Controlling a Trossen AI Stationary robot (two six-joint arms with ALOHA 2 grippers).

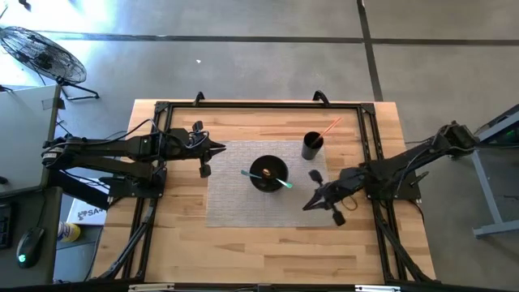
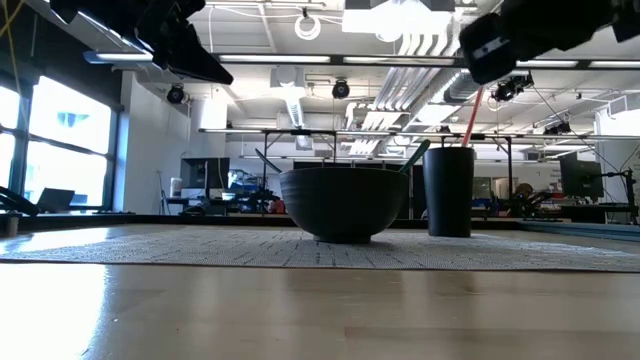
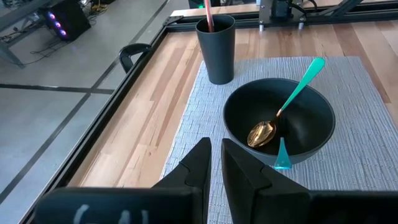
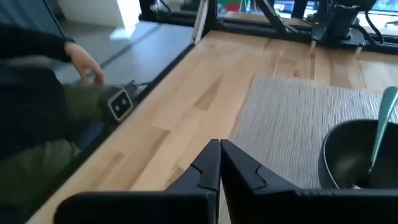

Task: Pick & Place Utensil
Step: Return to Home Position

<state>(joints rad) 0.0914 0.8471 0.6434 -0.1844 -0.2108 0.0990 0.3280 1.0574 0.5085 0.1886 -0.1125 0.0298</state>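
Observation:
A black bowl [image 1: 268, 174] stands on a grey placemat [image 1: 235, 203] at the table's middle. In it lies a spoon [image 3: 283, 109] with a gold head and a teal handle that leans on the rim. A light-blue utensil end [image 3: 282, 155] rests on the rim nearest my left gripper. A black cup [image 1: 312, 146] with a red utensil [image 1: 328, 128] stands to the bowl's far right. My left gripper [image 1: 220, 148] is shut and empty, above the mat left of the bowl. My right gripper [image 1: 308, 204] is shut and empty, right of and nearer than the bowl.
A black frame [image 1: 259, 105] runs around the wooden table. A person's hand [image 4: 84, 65] shows beyond the table's edge in the right wrist view. Bare mat and wood lie near the front edge [image 1: 259, 251].

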